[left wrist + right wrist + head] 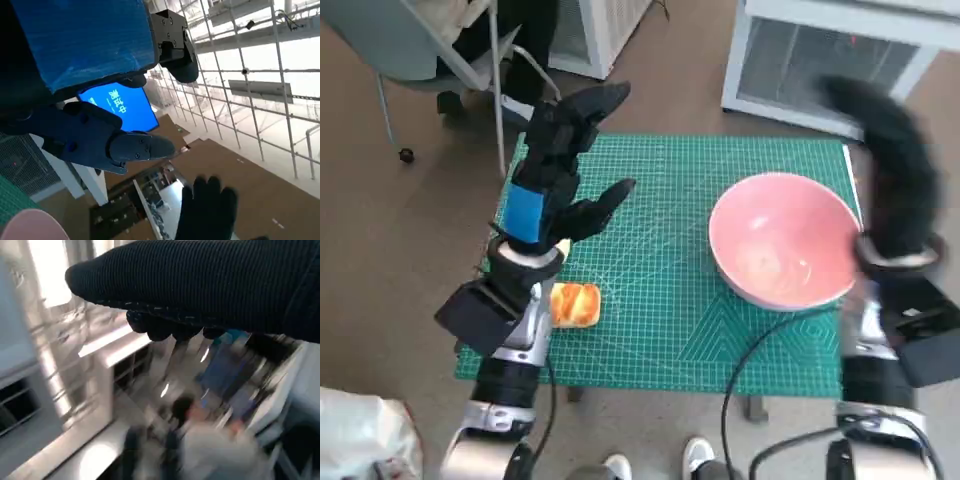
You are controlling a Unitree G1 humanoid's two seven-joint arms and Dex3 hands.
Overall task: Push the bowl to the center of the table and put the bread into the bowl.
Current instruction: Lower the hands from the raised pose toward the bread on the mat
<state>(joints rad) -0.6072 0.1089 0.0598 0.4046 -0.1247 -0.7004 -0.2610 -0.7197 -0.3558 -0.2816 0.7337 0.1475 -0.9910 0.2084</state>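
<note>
I look steeply down at a small table covered by a green mat (660,300). A pink bowl (782,240) sits on the right part of the mat, close to the right edge, upright and with nothing in it. The bread (576,305), a small golden roll, lies on the near left part of the mat, well apart from the bowl.

My left hand (555,170) is raised above the left side of the table, fingers spread apart and holding nothing. It hangs above the mat beyond the bread, not touching it. From the camera behind it, its blue-taped back (80,40) fills the corner and its black fingers (140,147) spread out in open air.

My right hand (890,150), in its black glove, is lifted just beside the bowl's right rim and is blurred. I cannot tell how its fingers lie, but it does not touch the bowl. Its own camera shows the glove (210,285) across the frame and a blurred person (210,445) beyond.
</note>
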